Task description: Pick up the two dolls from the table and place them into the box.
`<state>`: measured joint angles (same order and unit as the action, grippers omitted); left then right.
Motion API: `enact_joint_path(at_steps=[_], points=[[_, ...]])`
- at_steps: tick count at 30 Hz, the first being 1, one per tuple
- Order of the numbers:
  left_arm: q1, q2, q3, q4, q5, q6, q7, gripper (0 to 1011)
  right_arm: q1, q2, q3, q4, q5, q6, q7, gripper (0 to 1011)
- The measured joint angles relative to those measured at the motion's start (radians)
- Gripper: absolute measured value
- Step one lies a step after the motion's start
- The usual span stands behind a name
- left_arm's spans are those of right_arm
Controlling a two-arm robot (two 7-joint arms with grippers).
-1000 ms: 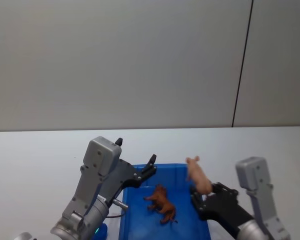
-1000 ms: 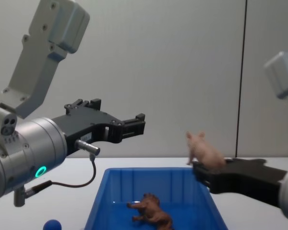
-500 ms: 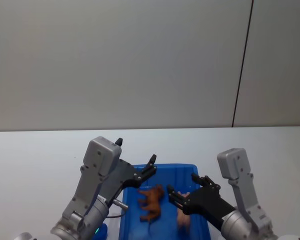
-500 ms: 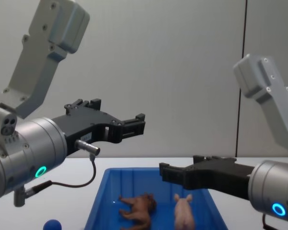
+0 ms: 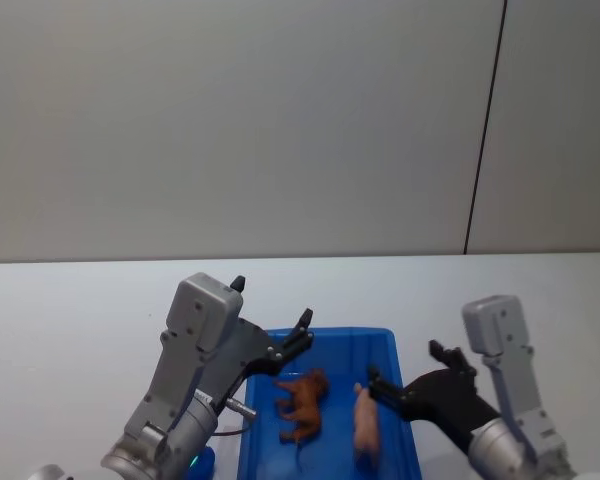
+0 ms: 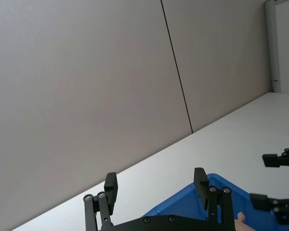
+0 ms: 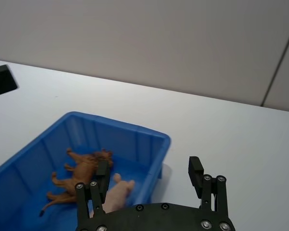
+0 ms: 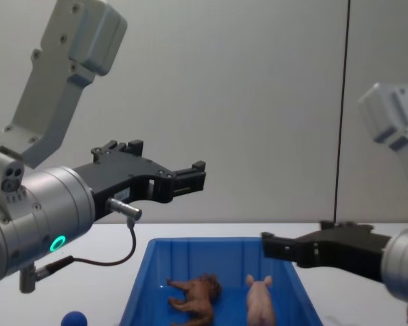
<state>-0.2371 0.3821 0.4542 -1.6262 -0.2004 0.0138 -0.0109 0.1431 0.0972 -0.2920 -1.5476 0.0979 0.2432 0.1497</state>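
Plain grey wall behind, white table [image 5: 70, 300] in front, 1 blue box [image 5: 384, 340] at 6 o'clock in the head view.

Counts: 2 dolls, 1 box, 1 small blue ball [image 8: 75, 318], 2 grippers.

Both dolls are inside the box, on its floor, none on the table. The lion [image 5: 300, 403] lies at 9 o'clock of the pig [image 5: 365, 432], just beside it; I cannot tell if they touch. The pig's long axis runs 12 to 6, snout toward 12. The lion's long axis runs roughly 1 to 7, head toward 1, tail toward 7.

The right gripper [image 7: 149, 169] has its fingers spread wide and is empty. It hangs above the box's right rim, at 3 o'clock of the pig and higher than it. This is the nearer arm to the pig.

The left gripper [image 6: 155, 186] is also spread wide and empty. It is raised over the box's far left corner, at about 10 o'clock of the lion and well above it.

The ball sits on the table outside the box at its left near corner and is not part of the task.

Judgement: placing looks complete, 2 of 2 in. What remains is pulling the arms clear. The pig lies below and toward 9 from the right claw, so backing out toward 3 should miss both the doll and the rim.
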Motion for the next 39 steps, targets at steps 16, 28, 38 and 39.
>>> enact_joint_path(at_steps=[16,28,38,39], points=[[0.001,0.000,0.000,0.000,0.000,0.001,0.000,1001,-0.069,0.045,0.034,-0.087,-0.001,-0.010,-0.136,1001],[0.022,0.020,-0.015,-0.030,-0.031,0.067,0.023,1001,-0.088,0.057,0.043,-0.111,0.000,-0.013,-0.170,1001],[0.058,0.056,-0.039,-0.066,-0.089,0.145,0.065,1001,-0.094,0.061,0.046,-0.119,0.001,-0.014,-0.181,1001],[0.062,0.060,-0.042,-0.068,-0.094,0.150,0.068,1001,-0.095,0.061,0.046,-0.119,0.001,-0.014,-0.181,1001]])
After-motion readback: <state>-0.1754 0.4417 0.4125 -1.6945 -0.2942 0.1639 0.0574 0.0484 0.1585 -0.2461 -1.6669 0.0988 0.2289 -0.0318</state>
